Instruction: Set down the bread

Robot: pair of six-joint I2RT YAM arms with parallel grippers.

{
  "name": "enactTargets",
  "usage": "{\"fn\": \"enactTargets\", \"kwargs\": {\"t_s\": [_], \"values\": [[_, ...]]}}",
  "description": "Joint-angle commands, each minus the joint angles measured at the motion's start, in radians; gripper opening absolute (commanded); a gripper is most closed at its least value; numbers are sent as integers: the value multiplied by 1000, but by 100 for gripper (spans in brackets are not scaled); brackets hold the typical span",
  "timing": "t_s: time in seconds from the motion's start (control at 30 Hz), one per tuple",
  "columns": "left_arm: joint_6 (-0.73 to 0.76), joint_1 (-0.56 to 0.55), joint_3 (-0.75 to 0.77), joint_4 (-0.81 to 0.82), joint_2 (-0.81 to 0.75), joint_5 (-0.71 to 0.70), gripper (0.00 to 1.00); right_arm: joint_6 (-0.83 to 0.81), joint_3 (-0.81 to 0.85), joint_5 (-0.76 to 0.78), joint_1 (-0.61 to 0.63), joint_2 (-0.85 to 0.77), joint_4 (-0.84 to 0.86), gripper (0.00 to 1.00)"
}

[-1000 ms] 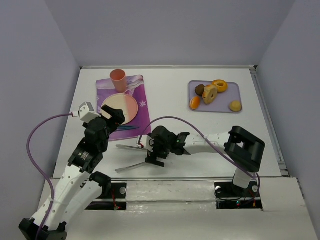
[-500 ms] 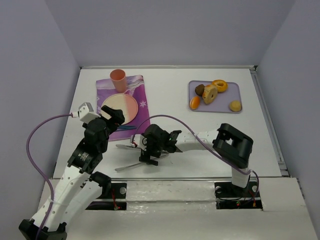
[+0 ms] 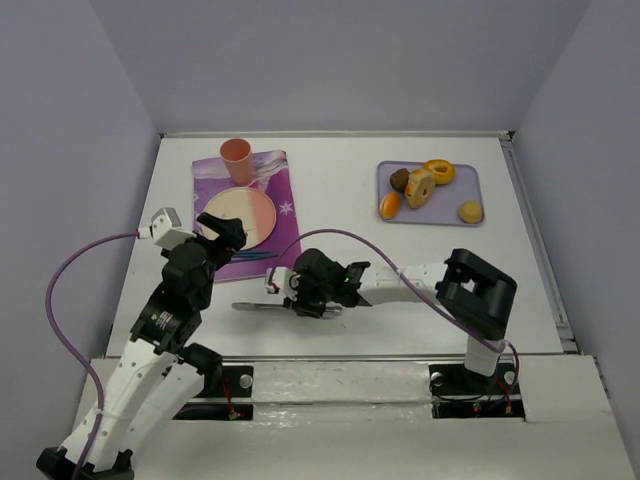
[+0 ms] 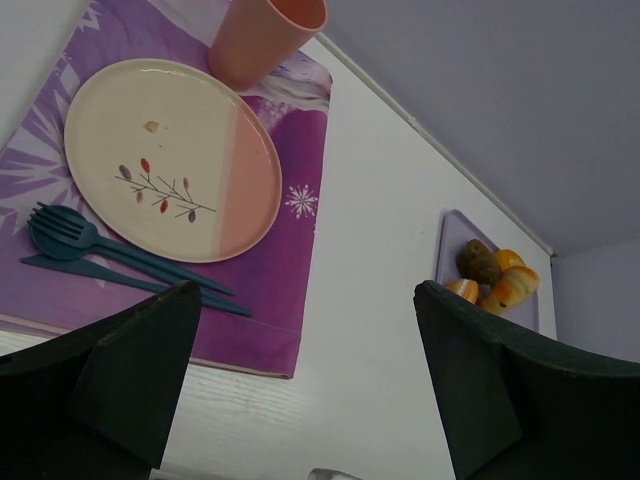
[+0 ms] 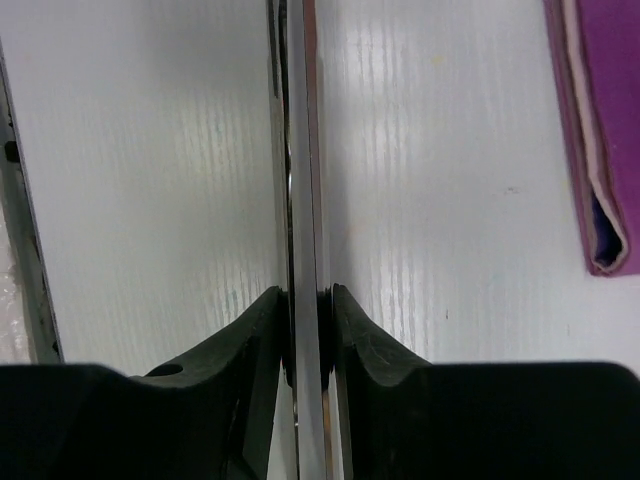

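Several bread pieces (image 3: 420, 187) lie on a lilac tray (image 3: 455, 190) at the back right; the left wrist view shows them too, bread (image 4: 492, 281) on the tray (image 4: 447, 240). My right gripper (image 3: 303, 298) (image 5: 305, 298) is low over the table's front middle. It is shut on metal tongs (image 3: 250, 306) (image 5: 300, 150), whose two arms are pressed together. My left gripper (image 3: 222, 228) (image 4: 305, 295) hangs open and empty above the near edge of the purple placemat (image 3: 283, 215).
On the placemat (image 4: 270, 290) sit a cream-and-pink plate (image 3: 240, 215) (image 4: 170, 160), an orange cup (image 3: 237, 160) (image 4: 265, 35), and a blue fork and knife (image 3: 250, 255) (image 4: 60, 235). Walls close in the table at the back and both sides.
My right gripper moved left onto the tongs and closed, squeezing their spread arms together. The left gripper rose slightly and tilted back.
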Motion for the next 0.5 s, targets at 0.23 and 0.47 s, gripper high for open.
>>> {"fn": "enactTargets", "kwargs": {"t_s": [0.23, 0.47], "values": [[-1, 2, 2, 17, -47, -19, 99, 415, -135, 542, 8, -415, 193, 31], [-3, 2, -4, 24, -53, -14, 99, 806, -148, 742, -191, -538, -107, 30]]}}
